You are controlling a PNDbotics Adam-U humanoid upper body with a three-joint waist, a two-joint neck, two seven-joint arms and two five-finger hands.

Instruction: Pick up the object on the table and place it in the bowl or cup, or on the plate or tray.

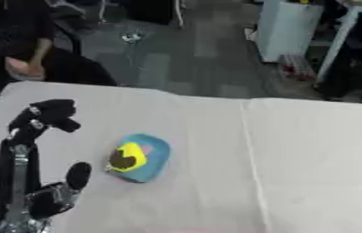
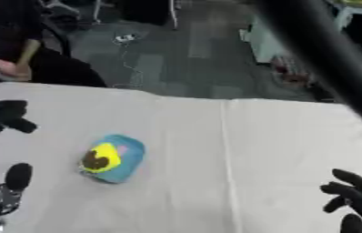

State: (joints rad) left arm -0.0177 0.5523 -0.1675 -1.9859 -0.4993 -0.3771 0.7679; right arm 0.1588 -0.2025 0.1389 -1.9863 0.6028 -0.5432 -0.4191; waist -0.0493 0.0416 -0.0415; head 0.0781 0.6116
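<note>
One small yellow object (image 1: 127,158), judged light, is seen in the blue bowl (image 1: 154,159), beside which the left hand (image 1: 45,150) is held spread.

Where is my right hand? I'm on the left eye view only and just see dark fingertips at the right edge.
Observer: In the right eye view the right hand shows at the lower right, fingers spread, above bare table.
Operator: Is it holding anything?
Observer: No, nothing shows in it; it is well apart from the blue dish.
Operator: Anything blocking that view?
Observer: Yes, a dark bar crosses its upper right corner, which your view does not show.
</note>
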